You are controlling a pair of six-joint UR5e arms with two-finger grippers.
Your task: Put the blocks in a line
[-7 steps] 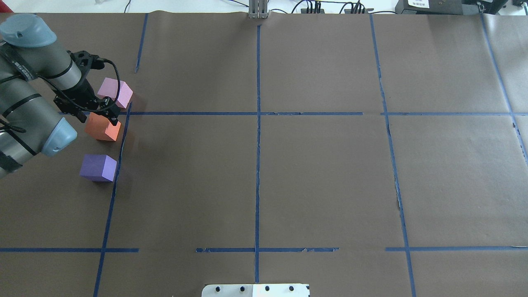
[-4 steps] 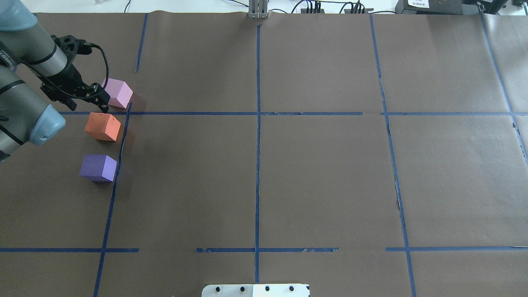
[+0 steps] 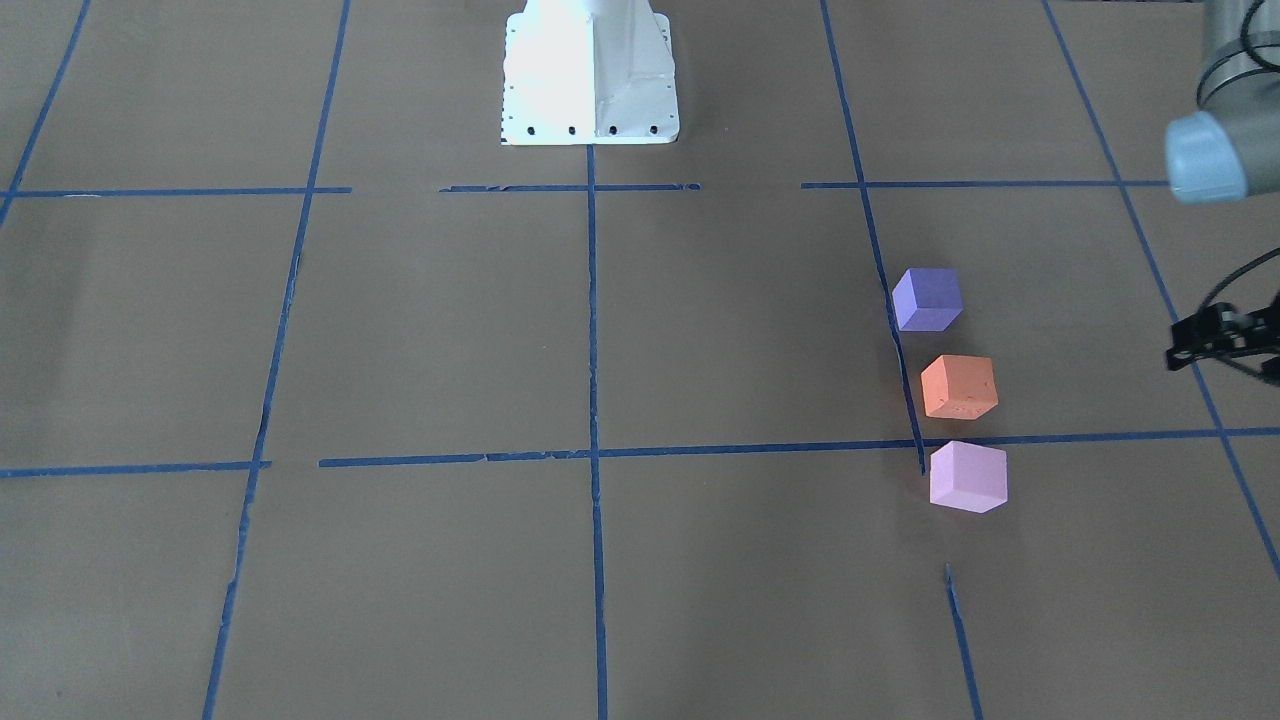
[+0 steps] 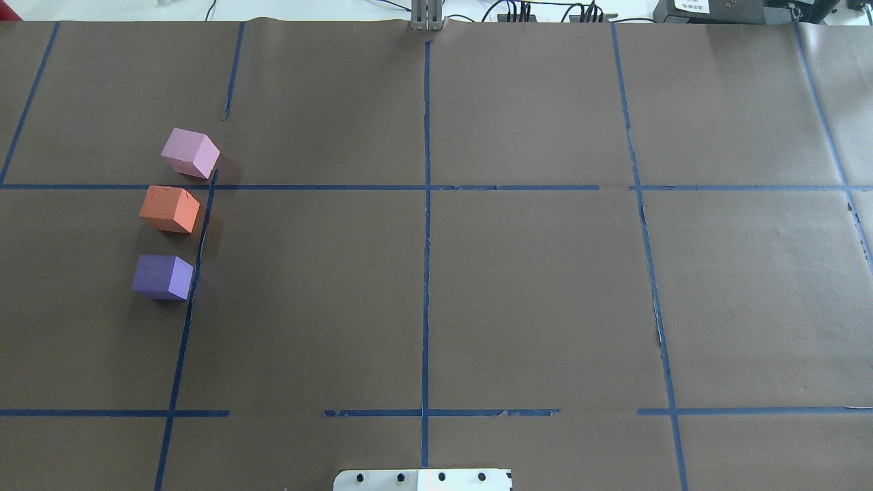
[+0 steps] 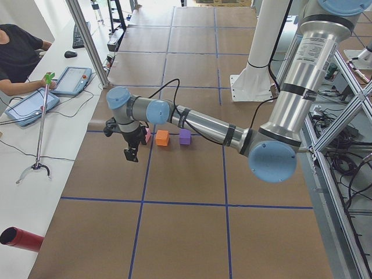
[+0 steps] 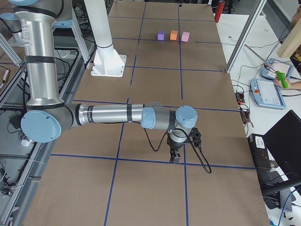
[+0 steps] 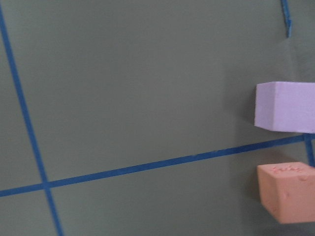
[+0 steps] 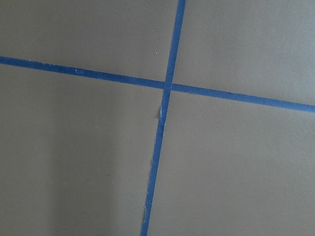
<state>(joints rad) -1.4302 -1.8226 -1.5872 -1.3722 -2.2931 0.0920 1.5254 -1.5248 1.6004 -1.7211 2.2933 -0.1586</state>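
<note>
On the brown table (image 4: pixel 532 286), the left gripper (image 5: pixel 131 154) hangs high and well off to the side of the orange block (image 4: pixel 170 209) and the right gripper (image 6: pixel 175 159) well apart from it, neither's opening discernible, while the pink block (image 4: pixel 191 153) and violet block (image 4: pixel 162 277) flank the orange block, untouching, in a line.

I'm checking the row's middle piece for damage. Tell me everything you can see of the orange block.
The orange block is a small matte cube that looks like foam, with small dents on its side face toward the pink block. It sits flat on the brown paper, between the pink block and the violet block, apart from both. A blue tape line runs close beside it. Nothing grips it.
</note>
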